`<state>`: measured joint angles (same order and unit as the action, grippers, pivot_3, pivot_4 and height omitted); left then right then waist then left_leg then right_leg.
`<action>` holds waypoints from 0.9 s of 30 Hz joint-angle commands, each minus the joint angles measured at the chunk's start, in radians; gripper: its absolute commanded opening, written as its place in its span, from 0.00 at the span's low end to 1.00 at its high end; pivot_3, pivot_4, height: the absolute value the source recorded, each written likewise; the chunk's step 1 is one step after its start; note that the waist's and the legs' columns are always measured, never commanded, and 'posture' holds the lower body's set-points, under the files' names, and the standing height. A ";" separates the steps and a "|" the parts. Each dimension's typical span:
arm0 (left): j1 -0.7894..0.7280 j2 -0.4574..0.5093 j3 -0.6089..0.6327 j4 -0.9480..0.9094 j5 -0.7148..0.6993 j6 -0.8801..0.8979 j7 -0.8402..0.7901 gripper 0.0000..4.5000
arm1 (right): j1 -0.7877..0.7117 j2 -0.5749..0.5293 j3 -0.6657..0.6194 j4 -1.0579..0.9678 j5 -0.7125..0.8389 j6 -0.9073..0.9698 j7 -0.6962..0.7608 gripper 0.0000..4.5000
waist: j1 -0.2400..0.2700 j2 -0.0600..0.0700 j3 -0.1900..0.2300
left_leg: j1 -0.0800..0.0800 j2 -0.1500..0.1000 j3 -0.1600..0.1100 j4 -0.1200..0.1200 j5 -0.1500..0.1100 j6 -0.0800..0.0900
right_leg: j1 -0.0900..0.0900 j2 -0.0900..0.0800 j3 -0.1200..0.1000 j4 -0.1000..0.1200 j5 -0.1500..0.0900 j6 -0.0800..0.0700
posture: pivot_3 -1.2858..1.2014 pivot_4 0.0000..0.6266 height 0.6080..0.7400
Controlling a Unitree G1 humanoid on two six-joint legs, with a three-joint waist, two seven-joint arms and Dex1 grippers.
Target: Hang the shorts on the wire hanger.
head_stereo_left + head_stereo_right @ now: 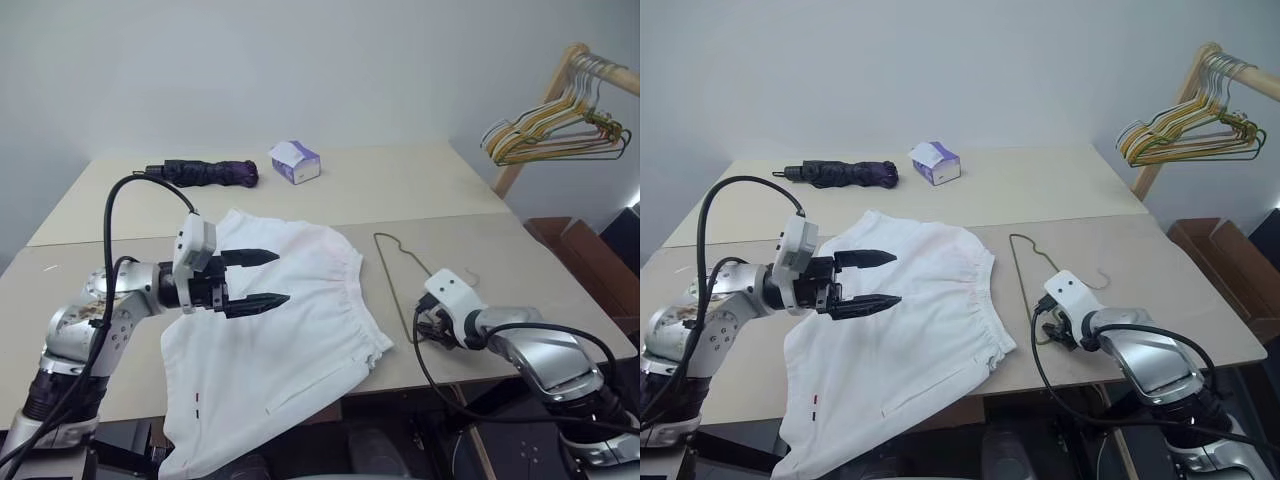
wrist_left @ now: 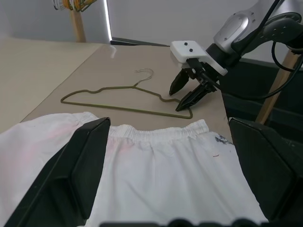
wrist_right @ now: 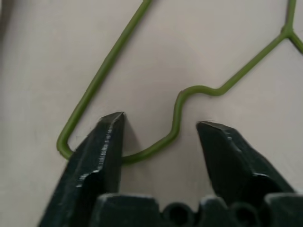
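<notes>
Shorts [image 1: 290, 320], white and wrinkled, lie spread on the bench [image 1: 400, 190], one leg drooping over its near edge. Just beside their waistband lies the wire hanger [image 1: 395, 275], flat on the bench, its hook pointing away from the shorts. Right hand [image 3: 161, 125] points down at the hanger's shoulder bend near one corner, fingers partly apart and straddling the wire, gripping nothing. Left hand [image 1: 262, 278] hovers level over the shorts, fingers wide apart and empty. Farther back lie a folded umbrella [image 1: 205, 173] and a tissue box [image 1: 295, 161]; a rack [image 1: 560, 110] carries bunched hangers.
</notes>
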<state>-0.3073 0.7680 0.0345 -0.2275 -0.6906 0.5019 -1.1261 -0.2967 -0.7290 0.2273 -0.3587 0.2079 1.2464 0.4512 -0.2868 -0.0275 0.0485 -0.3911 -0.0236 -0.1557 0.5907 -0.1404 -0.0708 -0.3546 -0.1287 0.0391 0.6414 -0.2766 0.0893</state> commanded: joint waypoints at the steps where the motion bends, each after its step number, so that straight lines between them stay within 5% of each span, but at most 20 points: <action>1: -0.008 0.011 0.035 -0.023 -0.006 -0.007 -0.017 0.96 | -0.014 -0.023 0.001 0.051 -0.046 0.012 -0.033 0.37 | 0.002 0.000 0.000 | 0.000 0.000 0.000 0.000 0.000 0.000 | 0.000 0.000 0.000 0.000 0.000 0.000 | 0.40 0.00 1.00; 6: -0.042 0.024 0.023 0.011 0.002 -0.004 -0.066 0.96 | -0.066 -0.035 0.015 0.125 -0.083 -0.045 -0.035 0.01 | 0.003 0.000 0.000 | -0.002 -0.001 -0.001 0.000 0.000 0.001 | -0.002 0.000 0.000 0.000 0.000 0.000 | 0.39 0.00 1.00; 12: -0.105 0.030 -0.011 0.092 0.046 -0.042 -0.164 0.96 | -0.100 -0.066 0.014 0.160 -0.133 -0.159 -0.017 0.01 | -0.005 0.003 0.002 | -0.004 -0.001 -0.001 0.000 0.001 0.001 | -0.004 0.000 0.000 0.000 0.000 0.000 | 0.39 0.00 1.00; 19: -0.272 -0.029 -0.034 0.283 0.116 -0.091 -0.190 0.96 | -0.025 -0.161 -0.031 0.138 -0.342 -0.819 -0.124 0.01 | -0.027 0.005 0.002 | -0.014 -0.002 0.000 0.001 0.005 0.008 | -0.015 0.000 0.000 0.002 0.005 0.009 | 0.38 0.00 1.00; 27: -0.517 -0.030 -0.080 0.491 0.137 0.082 -0.263 0.96 | -0.018 -0.328 -0.006 0.323 -0.758 -1.570 -0.433 0.01 | -0.084 0.005 0.002 | -0.014 -0.003 0.000 0.001 0.005 0.008 | -0.015 -0.001 0.001 0.002 0.005 0.010 | 0.36 0.00 1.00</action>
<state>-0.7855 0.7383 -0.0486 0.2378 -0.5512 0.5719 -1.3583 -0.2957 -1.0347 0.2475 -0.0575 -0.4807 -0.2087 0.0910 -0.3706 -0.0221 0.0505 -0.4050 -0.0270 -0.1556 0.5918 -0.1355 -0.0632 -0.3692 -0.1301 0.0398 0.6432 -0.2716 0.0993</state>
